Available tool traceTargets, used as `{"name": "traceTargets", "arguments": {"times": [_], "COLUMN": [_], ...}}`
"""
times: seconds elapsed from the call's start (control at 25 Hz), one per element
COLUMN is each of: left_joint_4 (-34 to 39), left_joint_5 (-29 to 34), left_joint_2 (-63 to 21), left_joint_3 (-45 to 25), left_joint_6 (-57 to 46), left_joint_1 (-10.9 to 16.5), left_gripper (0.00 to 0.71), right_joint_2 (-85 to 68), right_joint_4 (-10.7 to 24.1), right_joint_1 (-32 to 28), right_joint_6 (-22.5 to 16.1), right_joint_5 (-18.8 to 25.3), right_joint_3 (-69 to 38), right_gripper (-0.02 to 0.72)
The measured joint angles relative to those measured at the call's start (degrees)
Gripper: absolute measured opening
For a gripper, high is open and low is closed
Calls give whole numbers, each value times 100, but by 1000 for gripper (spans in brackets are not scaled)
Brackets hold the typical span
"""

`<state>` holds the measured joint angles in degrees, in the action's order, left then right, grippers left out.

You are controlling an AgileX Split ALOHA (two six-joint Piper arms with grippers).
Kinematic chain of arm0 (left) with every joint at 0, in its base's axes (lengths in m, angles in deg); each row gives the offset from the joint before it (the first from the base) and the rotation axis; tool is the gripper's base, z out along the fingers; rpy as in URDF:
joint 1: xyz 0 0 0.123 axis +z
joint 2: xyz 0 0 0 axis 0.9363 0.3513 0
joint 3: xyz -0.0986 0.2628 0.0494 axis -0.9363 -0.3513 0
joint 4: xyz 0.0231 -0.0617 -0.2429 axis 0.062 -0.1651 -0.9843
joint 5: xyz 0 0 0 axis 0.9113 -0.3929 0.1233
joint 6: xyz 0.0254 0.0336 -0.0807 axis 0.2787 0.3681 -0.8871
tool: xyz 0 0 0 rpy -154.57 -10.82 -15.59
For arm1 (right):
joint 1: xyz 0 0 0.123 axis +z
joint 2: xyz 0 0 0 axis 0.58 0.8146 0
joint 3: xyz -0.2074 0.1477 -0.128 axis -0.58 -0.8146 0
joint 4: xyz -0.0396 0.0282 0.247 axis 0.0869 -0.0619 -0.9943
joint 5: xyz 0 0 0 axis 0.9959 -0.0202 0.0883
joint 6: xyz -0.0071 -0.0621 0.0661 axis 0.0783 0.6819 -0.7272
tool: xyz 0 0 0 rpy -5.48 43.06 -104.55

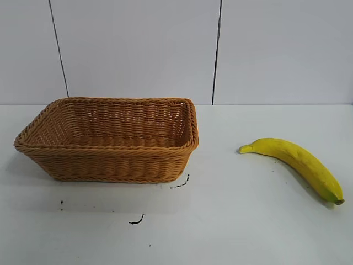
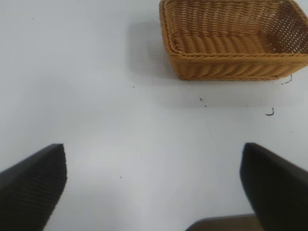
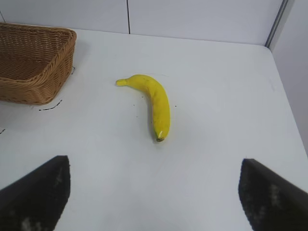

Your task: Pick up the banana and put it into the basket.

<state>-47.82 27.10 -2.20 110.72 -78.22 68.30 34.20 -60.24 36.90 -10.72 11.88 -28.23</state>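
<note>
The yellow banana (image 1: pixel 300 164) lies on the white table at the right, its dark tip toward the front right; it also shows in the right wrist view (image 3: pixel 155 101). The tan wicker basket (image 1: pixel 33 132) stands empty at the left, also in the left wrist view (image 2: pixel 231 57) and the right wrist view (image 3: pixel 57 62). My right gripper (image 3: pixel 154 166) is open and empty above the table, short of the banana's dark tip. My left gripper (image 2: pixel 153 163) is open and empty over bare table, apart from the basket. Neither arm shows in the exterior view.
Small black marks (image 1: pixel 137 221) lie on the table in front of the basket. A white panelled wall (image 1: pixel 220 49) stands behind the table. A table edge (image 2: pixel 226 222) shows near my left gripper.
</note>
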Motion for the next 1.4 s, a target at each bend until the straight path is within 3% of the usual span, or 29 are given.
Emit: {"name": "traceTargets", "arguments": {"times": [0.52,1.16,1.4], "left_joint_4": [0,0,0], "left_joint_5": [0,0,0], "left_joint_2": [0,0,0], "left_joint_3": [0,0,0], "left_joint_6": [0,0,0], "left_joint_1": [0,0,0], "left_gripper": [695,695,695], "right_joint_2": [581,5682,7407], "right_joint_4": [-6,-23,-23], "right_joint_1": [0,0,0], "right_joint_6": [0,5,555], "right_joint_5": [5,211,398], "right_joint_3": [223,2944,3973], "right_gripper": [676,676,676]}}
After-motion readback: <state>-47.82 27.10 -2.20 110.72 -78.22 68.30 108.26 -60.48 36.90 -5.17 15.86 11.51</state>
